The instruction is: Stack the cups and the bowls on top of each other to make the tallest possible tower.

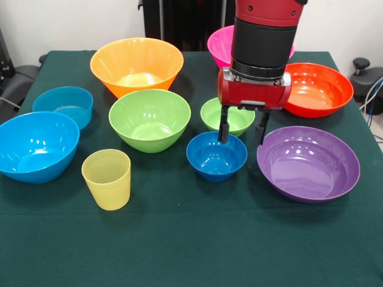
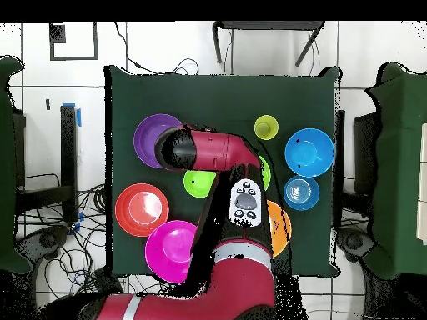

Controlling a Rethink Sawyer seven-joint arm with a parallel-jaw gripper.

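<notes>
My gripper (image 1: 242, 133) is open and hangs over the far right rim of a small dark blue bowl (image 1: 216, 156). One finger (image 1: 223, 127) is above the bowl and the other is outside it, towards the purple bowl (image 1: 308, 162). The pale yellow tumbler (image 1: 106, 178) stands upright at the front left; it also shows in the overhead view (image 2: 266, 127). A large lime green bowl (image 1: 149, 118) and a small lime bowl (image 1: 227, 115) sit mid-table. All stand singly; no tower shows. In the overhead view the arm hides the gripper and the dark blue bowl.
An orange bowl (image 1: 136, 64), a pink bowl (image 1: 220, 45) and a red-orange bowl (image 1: 316, 88) stand along the far side. A large blue bowl (image 1: 36, 145) and a low light-blue bowl (image 1: 63, 105) stand at the left. A dark green cloth (image 1: 191, 245) covers the table.
</notes>
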